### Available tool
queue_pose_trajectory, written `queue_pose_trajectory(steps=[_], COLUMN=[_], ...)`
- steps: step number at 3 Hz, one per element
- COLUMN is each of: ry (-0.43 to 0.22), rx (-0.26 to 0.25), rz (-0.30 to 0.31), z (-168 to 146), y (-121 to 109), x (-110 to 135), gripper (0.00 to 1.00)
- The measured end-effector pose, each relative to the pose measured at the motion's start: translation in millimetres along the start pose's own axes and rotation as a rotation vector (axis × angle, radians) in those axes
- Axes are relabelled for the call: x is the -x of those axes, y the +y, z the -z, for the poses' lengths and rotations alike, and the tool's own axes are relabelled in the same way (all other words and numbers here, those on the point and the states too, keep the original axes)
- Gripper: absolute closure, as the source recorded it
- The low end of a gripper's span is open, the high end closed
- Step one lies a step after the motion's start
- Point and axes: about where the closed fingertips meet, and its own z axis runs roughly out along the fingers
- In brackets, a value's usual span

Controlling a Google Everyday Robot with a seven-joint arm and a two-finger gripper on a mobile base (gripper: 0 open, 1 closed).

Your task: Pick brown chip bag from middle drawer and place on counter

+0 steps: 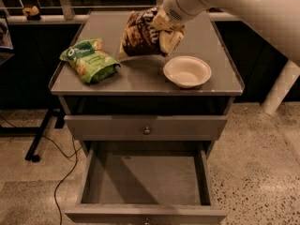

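Note:
The brown chip bag [139, 33] hangs upright over the middle of the counter [117, 76], its lower edge at or just above the surface. My gripper [165, 33] is opening at the bag's right side, reaching in from the upper right on a white arm. The middle drawer [146, 179] is pulled open below, showing only its bare grey floor.
A green snack bag [88, 60] lies on the counter's left part. A white bowl [187, 71] sits on the right front, just below the gripper. The top drawer [147, 127] is shut. A black cable [65, 172] trails on the floor at left.

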Motion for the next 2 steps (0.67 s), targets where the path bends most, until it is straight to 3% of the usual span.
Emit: queue_pose_trajectory(steps=[1,2], ry=[0.000,0.000], rx=[0.000,0.000], rz=[0.000,0.000], z=[0.0,0.0], y=[0.0,0.1], x=[0.0,0.1], gripper=[0.11,0.00])
